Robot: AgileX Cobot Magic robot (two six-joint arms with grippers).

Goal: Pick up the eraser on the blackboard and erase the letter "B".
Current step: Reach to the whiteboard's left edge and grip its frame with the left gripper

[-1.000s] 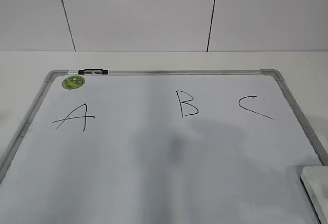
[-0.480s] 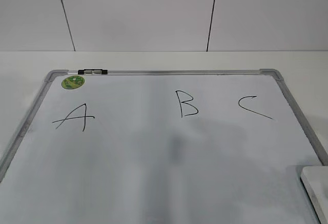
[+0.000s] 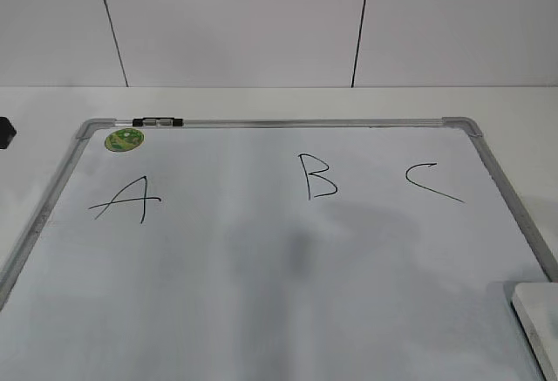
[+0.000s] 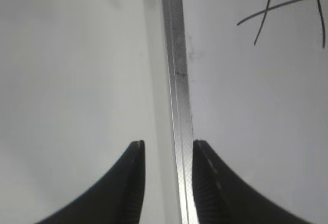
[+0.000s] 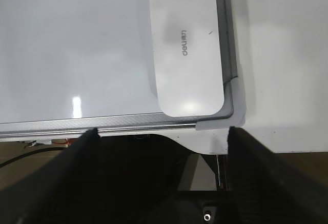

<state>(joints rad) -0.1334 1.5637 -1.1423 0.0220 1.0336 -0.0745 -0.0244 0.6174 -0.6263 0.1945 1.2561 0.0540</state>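
Observation:
The blackboard (image 3: 305, 123) is a white board with a grey frame, lying flat. It bears a black "A" (image 3: 126, 200), the letter "B" (image 3: 318, 177) and a "C" (image 3: 433, 182). The white eraser (image 3: 536, 320) lies on the board's near right corner and is cut off by the exterior view's edge. It shows whole in the right wrist view (image 5: 187, 44). My right gripper (image 5: 163, 130) is open and empty, off the board's near edge, short of the eraser. My left gripper (image 4: 168, 143) is open and empty, its jaws either side of the board's left frame (image 4: 177, 80).
A round green sticker (image 3: 124, 139) and a black-and-silver clip (image 3: 158, 122) sit at the board's far left corner. A small dark part (image 3: 4, 132) shows at the left edge. White table (image 3: 514, 106) surrounds the board. A white wall stands behind.
A small dark part has come into the exterior view at the left edge, beside the board's far left corner. The board, letters and eraser have not moved.

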